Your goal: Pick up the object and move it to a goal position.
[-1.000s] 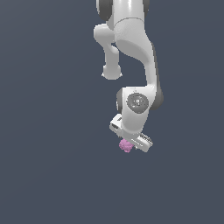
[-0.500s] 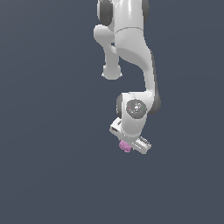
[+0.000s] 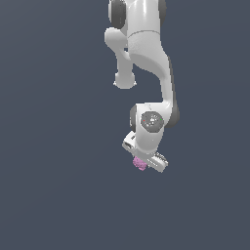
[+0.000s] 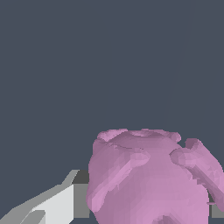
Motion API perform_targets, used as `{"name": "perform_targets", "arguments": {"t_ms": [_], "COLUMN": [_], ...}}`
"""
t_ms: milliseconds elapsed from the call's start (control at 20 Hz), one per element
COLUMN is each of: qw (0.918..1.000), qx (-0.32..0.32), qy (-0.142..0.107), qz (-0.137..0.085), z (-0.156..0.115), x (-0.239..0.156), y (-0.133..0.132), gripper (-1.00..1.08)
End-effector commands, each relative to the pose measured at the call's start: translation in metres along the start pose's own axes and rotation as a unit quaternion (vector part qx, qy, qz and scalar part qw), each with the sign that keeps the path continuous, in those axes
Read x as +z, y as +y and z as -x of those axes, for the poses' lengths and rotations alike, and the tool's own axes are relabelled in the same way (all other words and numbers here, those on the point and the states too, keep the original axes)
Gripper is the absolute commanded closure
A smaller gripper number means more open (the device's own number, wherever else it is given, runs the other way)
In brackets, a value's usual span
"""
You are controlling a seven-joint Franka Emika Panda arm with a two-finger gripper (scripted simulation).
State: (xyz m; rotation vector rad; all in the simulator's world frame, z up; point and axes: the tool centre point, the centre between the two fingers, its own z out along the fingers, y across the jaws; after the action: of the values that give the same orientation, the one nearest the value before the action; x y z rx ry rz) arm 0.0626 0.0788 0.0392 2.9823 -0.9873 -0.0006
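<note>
Look first at the small pink-purple lumpy blob [image 4: 151,177], bumpy like a berry: in the wrist view it fills the space right in front of the camera, with one white-and-grey finger [image 4: 57,203] pressed up to its side and only a sliver of the other finger showing at the frame's edge. From the exterior view you see the same blob [image 3: 139,163] tucked under the white Franka gripper [image 3: 142,161], peeking out on the exterior view's left of the hand.

What has changed for you: over the last second the arm has barely moved, the wrist only sinking slightly down the picture, and the blob has stayed almost where it was, keeping its place under the hand (it has not dropped away or lagged). That tells you the blob is, by my reading, not lifted yet; you are still at the grasping stage now.

Around it there is only the flat dark blue-grey background [image 3: 53,146]; no goal marker shows in either view, so you cannot judge how far remains. The blob's rounded, knobbly surface gives the flat pads few even contact spots, so I would expect it could twist or slip if you move sharply.
</note>
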Motion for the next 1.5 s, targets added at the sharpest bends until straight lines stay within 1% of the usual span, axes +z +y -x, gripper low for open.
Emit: {"name": "perform_targets", "arguments": {"t_ms": [0,350,700,950,1450], "qw": [1.0,1.0,1.0,1.0,1.0], "qx": [0.0,0.0,0.0,0.0,0.0], "qy": [0.0,0.0,0.0,0.0,0.0], "qz": [0.0,0.0,0.0,0.0,0.0], "z": [0.0,0.004,0.013,0.024,0.051], "x": [0.0,-0.016,-0.056,-0.103,-0.222], "y": [0.0,0.002,0.007,0.013,0.028], "gripper": [1.08,1.08,1.08,1.08,1.08]}}
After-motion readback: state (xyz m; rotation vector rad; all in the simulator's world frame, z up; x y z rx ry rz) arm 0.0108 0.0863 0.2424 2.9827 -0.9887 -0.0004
